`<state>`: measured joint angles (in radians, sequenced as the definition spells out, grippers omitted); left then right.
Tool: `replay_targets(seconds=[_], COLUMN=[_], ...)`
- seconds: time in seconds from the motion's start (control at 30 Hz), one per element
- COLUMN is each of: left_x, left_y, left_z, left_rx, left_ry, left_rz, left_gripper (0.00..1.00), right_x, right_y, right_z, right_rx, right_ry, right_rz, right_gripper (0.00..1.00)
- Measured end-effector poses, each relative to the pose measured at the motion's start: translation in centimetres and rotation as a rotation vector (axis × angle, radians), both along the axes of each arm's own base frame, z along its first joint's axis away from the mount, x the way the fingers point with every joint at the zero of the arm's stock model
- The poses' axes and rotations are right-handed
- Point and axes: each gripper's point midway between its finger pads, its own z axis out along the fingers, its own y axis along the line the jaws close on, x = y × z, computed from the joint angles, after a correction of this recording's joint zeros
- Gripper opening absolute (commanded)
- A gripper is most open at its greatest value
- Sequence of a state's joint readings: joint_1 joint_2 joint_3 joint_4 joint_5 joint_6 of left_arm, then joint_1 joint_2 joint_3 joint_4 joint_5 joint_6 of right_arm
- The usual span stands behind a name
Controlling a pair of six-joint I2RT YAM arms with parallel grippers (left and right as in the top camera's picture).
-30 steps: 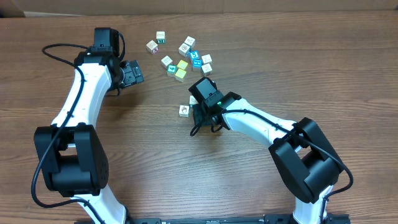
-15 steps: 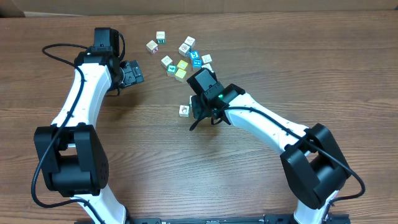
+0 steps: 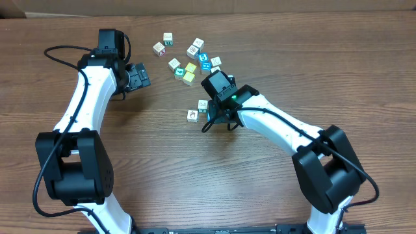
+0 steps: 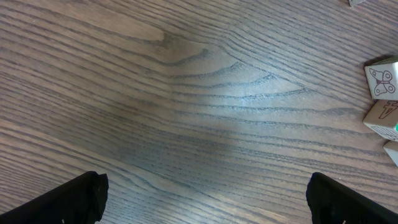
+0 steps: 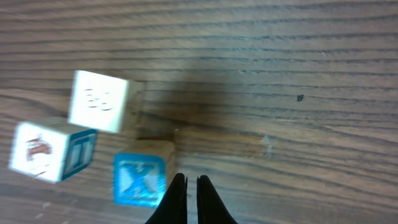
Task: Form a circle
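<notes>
The circle is a small cluster of three cubes on the wooden table. It holds a white letter cube [image 5: 102, 101], a white picture cube with a blue side [image 5: 50, 150] and a bright blue X cube [image 5: 140, 178]. From overhead I see two of them, one white cube [image 3: 203, 104] and another [image 3: 192, 115]. My right gripper [image 5: 186, 186] is shut and empty, its tips just right of the blue X cube. It shows overhead as the right gripper [image 3: 212, 114]. My left gripper [image 3: 140, 77] is open and empty over bare wood, far left of the cluster, its fingers [image 4: 74, 196] wide apart.
A loose scatter of white, yellow and teal cubes [image 3: 190, 67] lies behind the right arm, with two outliers [image 3: 168, 39] at the back left. A butterfly cube [image 4: 380, 81] sits at the right edge of the left wrist view.
The right gripper has closed its jaws and shifted slightly back and to the right, uncovering a white cube beside it. The left arm has not moved.
</notes>
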<state>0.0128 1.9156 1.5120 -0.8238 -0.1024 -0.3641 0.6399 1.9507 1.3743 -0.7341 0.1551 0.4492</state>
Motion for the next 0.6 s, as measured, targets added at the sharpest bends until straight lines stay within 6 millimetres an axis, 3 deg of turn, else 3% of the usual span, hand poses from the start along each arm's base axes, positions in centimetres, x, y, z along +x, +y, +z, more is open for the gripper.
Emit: replay_targets(seconds=[0.6], left_x=[0.0], left_y=[0.0], left_z=[0.0], left_rx=[0.000], left_ry=[0.000], left_rz=[0.000], left_gripper=[1.00], right_x=[0.5], right_y=[-1.2], right_z=[-2.8], right_rx=[0.012], right_ry=[0.075], right_rz=[-0.036], right_gripper=[0.04])
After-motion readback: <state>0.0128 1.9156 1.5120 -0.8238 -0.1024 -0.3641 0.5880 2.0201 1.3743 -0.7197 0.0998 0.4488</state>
